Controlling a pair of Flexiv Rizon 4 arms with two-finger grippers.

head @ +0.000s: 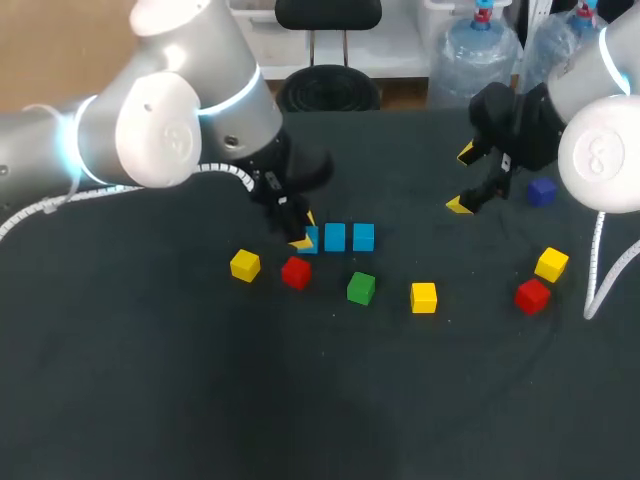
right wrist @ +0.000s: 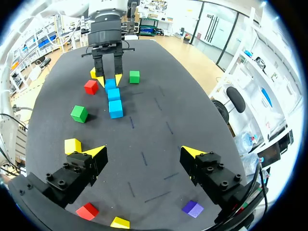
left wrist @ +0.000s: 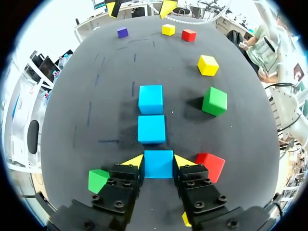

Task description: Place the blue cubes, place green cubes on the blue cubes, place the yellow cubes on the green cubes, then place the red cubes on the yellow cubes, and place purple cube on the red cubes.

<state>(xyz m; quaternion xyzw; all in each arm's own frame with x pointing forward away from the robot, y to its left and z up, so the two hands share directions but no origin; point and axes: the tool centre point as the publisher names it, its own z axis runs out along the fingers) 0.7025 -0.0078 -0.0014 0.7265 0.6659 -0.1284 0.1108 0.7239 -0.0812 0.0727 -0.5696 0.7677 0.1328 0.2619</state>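
While left hand pinches end blue cube of three-cube row on tabletop, right hand hangs spread, purple cube just beside it.

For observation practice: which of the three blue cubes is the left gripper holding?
The end blue cube, in the left gripper; the other two lie free ahead.

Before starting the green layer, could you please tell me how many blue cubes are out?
3, in a row mid-table: the end blue cube sits between the left claw's fingers, with the middle cube and far cube beyond it.
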